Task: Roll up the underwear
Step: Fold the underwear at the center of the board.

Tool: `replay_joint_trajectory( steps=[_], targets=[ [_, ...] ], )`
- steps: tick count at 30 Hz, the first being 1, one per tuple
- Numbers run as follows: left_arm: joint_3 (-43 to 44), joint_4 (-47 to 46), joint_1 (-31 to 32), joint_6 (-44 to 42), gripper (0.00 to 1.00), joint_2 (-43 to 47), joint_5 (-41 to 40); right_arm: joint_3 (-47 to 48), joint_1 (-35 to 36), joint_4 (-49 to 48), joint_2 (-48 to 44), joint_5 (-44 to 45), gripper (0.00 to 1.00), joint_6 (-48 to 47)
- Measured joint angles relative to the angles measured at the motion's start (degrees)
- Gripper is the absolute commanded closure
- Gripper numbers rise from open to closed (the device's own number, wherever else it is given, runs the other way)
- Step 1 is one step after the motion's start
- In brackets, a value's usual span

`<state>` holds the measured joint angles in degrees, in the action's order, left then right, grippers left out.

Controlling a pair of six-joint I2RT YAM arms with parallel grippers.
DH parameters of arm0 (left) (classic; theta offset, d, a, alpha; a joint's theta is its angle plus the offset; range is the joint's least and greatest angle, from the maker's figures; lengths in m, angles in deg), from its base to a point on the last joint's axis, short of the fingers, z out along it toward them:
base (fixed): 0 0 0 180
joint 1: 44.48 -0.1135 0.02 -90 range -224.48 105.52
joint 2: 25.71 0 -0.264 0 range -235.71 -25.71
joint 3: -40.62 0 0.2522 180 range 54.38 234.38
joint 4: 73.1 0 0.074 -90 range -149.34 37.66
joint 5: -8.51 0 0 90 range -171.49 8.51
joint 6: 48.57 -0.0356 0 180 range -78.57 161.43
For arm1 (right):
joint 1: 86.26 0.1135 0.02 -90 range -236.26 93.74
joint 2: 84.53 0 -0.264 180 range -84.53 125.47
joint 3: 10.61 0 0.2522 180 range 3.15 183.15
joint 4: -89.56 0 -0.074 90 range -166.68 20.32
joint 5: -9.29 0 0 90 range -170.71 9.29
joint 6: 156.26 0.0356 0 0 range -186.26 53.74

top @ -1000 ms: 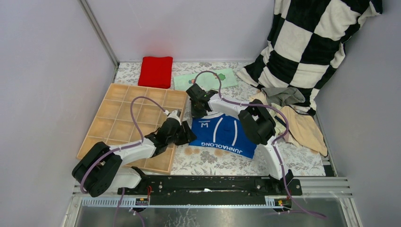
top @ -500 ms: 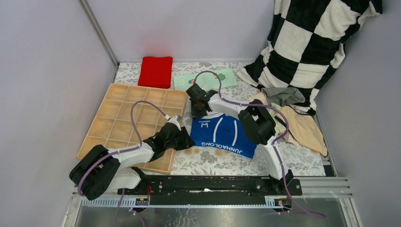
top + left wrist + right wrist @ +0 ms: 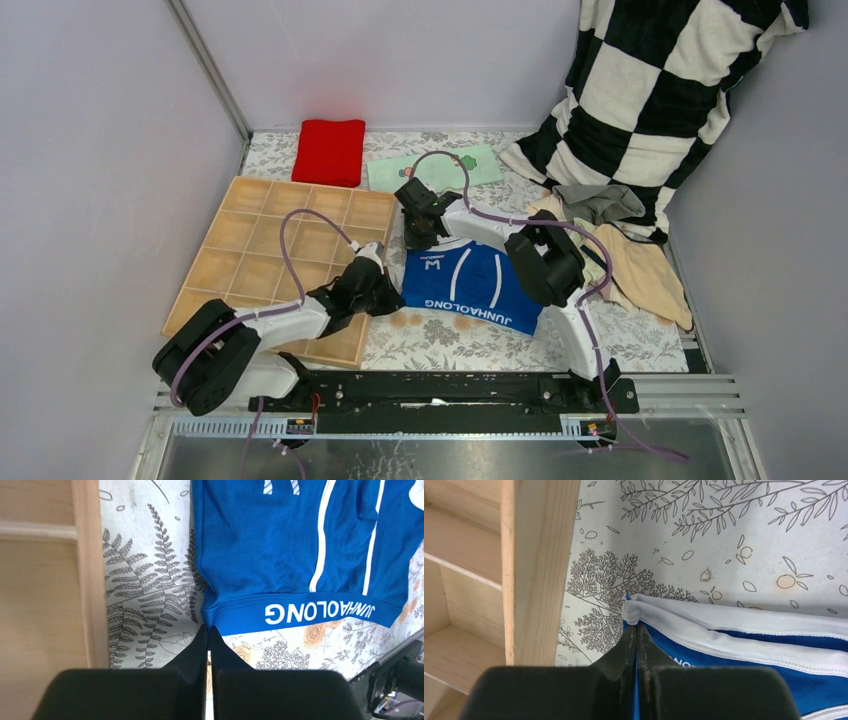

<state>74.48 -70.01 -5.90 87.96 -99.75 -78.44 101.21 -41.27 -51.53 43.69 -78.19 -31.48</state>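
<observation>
One piece out of several is being handled. The blue brief [image 3: 470,285] is lying flat and spread on the patterned table cover, just beside the wooden tray [image 3: 300,184], with its lettered waistband toward the arm bases.

The left gripper [image 3: 208,629] is sitting at the near-left waistband corner with its jaws pressed together. It appears to be pinching that corner, though very little cloth is showing between the tips. The right gripper [image 3: 636,626] is at the far-left corner, jaws also squeezed together, and it is nipping a small bunch of the white-edged hem.

Progress, as judged: the rolling itself is only starting. Both left corners are being gripped, but no turn of fabric is showing and the brief is not yet lifted. No finished roll is showing in any view.

Remaining work: the whole roll of the blue one. The grey brief [image 3: 600,203] and beige briefs [image 3: 645,270] are waiting, crumpled, well apart at the right.
</observation>
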Motion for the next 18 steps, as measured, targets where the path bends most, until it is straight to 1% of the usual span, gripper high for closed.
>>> replay_joint_trajectory(
  steps=[6,13,18],
  targets=[
    [2.4,5.0,0.0,-2.4,1.0,0.9,-0.9,-3.7,0.0,-2.8,-3.3,-1.0,1.0,0.0],
    [8.9,16.4,0.0,-7.2,1.0,10.9,-4.2,-8.4,-0.6,-7.6,-13.2,-1.7,1.0,2.1],
    [12.4,21.6,0.7,-9.7,1.0,12.3,-5.9,-12.4,-2.1,-10.7,-20.5,-1.6,1.0,4.3]
  ],
)
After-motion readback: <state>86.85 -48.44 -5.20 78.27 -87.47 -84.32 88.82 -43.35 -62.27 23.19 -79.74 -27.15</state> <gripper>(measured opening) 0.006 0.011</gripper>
